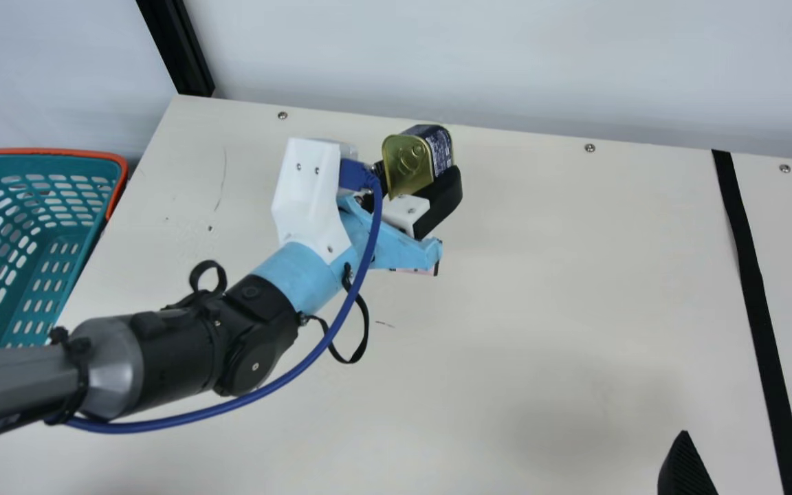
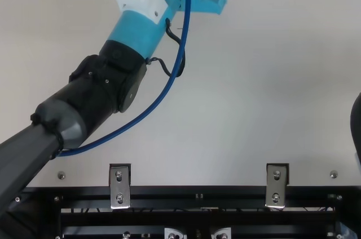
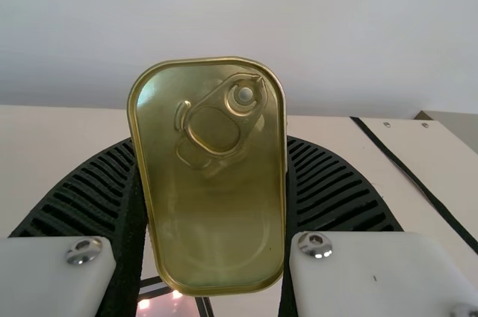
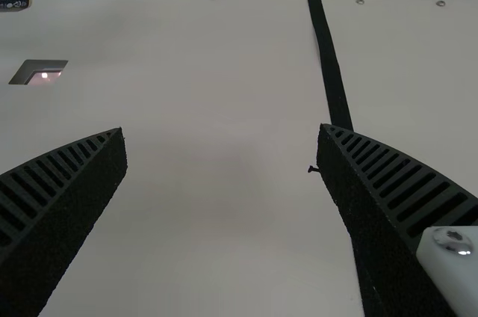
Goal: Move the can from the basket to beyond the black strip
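- Basket (image 1: 45, 150), teal with an orange rim, at the main view's left;
- left gripper (image 1: 418, 172), its jaws parted just by the can's width and closed against both sides of it;
- can (image 1: 406, 161), between those jaws, touching both; part of it sticks out past the fingers, its gold ring-pull lid facing the wrist camera; it is on the basket's side of the strip, well apart from it;
- right gripper (image 1: 756, 443), jaws wide apart, gripping nothing;
- strip (image 1: 757, 295), black, running between the right gripper's fingers in the main view.
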`<state>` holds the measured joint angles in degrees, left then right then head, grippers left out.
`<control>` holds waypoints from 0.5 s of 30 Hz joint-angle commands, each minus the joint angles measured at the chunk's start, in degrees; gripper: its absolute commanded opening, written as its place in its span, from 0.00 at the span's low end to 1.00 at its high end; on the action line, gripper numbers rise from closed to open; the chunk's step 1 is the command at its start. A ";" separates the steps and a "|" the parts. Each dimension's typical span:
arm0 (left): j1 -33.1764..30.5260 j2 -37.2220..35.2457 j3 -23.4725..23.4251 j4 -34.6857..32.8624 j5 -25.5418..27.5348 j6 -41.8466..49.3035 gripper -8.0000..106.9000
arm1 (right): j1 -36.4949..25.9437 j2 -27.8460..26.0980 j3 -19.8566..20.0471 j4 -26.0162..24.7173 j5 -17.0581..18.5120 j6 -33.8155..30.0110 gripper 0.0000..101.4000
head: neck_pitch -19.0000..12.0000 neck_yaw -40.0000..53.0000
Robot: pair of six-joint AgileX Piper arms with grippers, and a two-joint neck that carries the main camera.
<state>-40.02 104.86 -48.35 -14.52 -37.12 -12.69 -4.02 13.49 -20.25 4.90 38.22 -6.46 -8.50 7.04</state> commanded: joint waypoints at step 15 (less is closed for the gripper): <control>0.52 3.03 -1.02 -0.57 -1.63 1.55 0.16 | 0.00 0.00 0.00 0.00 0.00 0.00 1.00 | -0.21 -0.27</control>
<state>-39.55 107.80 -49.32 -15.18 -38.63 -11.20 -4.02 13.49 -20.25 4.90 38.22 -6.46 -8.50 7.04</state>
